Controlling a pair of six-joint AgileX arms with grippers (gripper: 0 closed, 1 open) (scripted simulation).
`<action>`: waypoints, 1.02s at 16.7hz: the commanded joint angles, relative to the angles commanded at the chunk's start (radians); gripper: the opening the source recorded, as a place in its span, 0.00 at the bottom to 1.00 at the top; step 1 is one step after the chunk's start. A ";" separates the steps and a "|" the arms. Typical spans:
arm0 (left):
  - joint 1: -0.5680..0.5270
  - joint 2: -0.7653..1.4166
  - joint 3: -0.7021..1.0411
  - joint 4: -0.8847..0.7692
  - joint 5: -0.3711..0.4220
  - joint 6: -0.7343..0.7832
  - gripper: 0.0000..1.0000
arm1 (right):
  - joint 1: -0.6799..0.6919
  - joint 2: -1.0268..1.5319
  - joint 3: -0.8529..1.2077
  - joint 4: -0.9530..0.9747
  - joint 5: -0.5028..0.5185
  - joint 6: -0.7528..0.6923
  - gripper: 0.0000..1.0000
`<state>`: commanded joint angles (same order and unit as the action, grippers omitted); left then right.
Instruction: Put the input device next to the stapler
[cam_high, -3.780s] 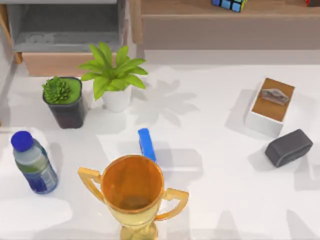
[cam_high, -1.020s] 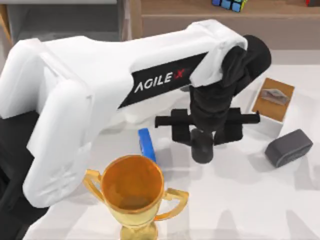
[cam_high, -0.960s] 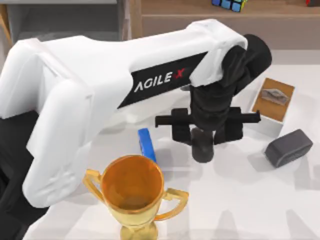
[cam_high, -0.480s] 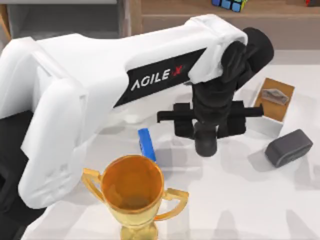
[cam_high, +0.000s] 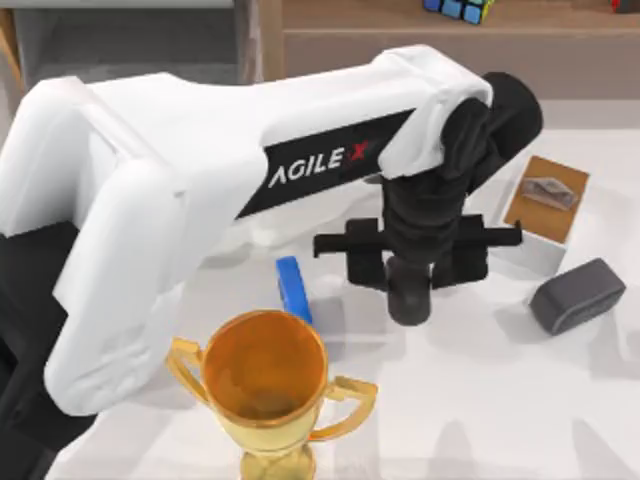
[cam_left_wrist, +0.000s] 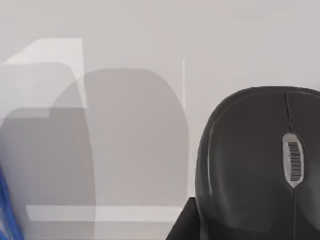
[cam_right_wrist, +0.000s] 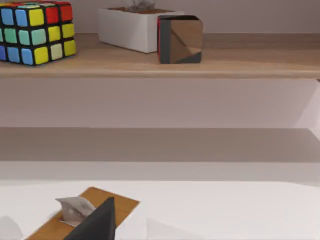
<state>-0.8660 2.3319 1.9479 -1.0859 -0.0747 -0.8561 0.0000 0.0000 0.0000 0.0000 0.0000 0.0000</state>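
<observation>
The input device (cam_high: 408, 300) is a small black mouse, and it hangs just above the white table right of centre with my left gripper (cam_high: 409, 288) shut on it from above. The left wrist view has the mouse (cam_left_wrist: 260, 165) up close, scroll wheel on top, and its shadow falls on the table beside it. The stapler (cam_high: 292, 288), a slim bright blue bar, lies flat to the left of the mouse, about a hand's width away. A blue sliver of the stapler (cam_left_wrist: 6, 215) sits at the edge of the left wrist view.
A gold trophy cup (cam_high: 265, 385) stands at the front, nearer than the stapler. A tissue box (cam_high: 545, 210) and a dark grey block (cam_high: 578, 295) lie to the right. A wooden shelf with a colour cube (cam_right_wrist: 35, 32) runs along the back.
Over the last second the left arm has wavered slightly with the mouse, shifting a little right and back, then returning. 3.8 s ago no arm was over the table.
</observation>
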 joint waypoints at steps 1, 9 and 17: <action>0.000 0.009 -0.008 0.000 0.002 0.000 0.00 | 0.000 0.000 0.000 0.000 0.000 0.000 1.00; 0.000 0.018 -0.017 0.000 0.003 0.000 0.23 | 0.000 0.000 0.000 0.000 0.000 0.000 1.00; 0.000 0.018 -0.017 0.000 0.003 0.000 0.83 | 0.000 0.000 0.000 0.000 0.000 0.000 1.00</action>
<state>-0.8661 2.3498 1.9309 -1.0857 -0.0718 -0.8563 0.0000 0.0000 0.0000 0.0000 0.0000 0.0000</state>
